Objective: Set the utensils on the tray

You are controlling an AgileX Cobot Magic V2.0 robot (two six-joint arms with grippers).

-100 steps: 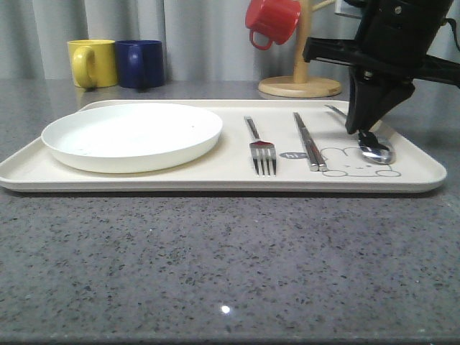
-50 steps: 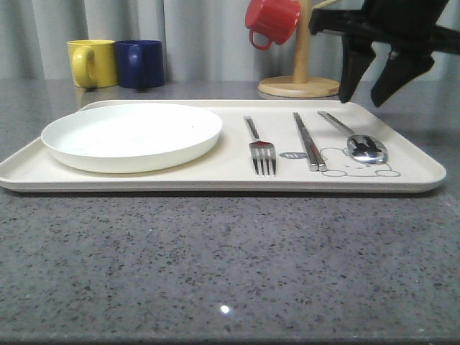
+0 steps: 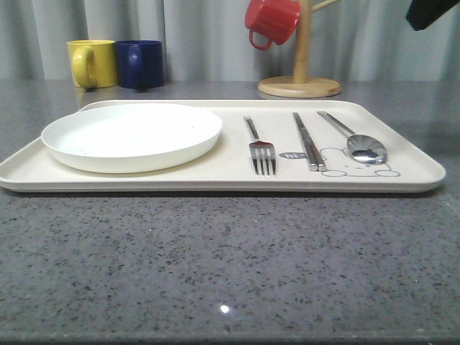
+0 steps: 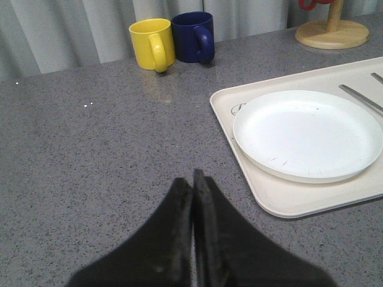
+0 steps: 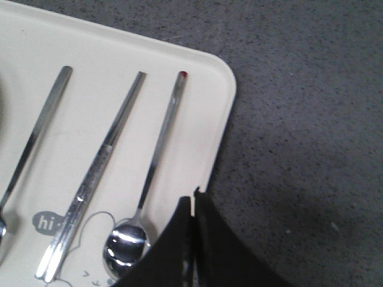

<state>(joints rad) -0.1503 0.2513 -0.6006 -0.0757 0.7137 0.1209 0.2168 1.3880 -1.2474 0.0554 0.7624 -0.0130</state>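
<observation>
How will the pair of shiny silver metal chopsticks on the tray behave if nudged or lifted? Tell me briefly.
The pair of straight shiny silver metal chopsticks looks rigid, so it should not flex. Its polished finish suggests a slippery grip. The two slim sticks lie loose side by side on the smooth flat cream rectangular tray, so a push would probably slide or separate them.

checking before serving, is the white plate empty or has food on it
Empty: the white plate sits on the tray with a bare surface, only tiny specks.
</observation>
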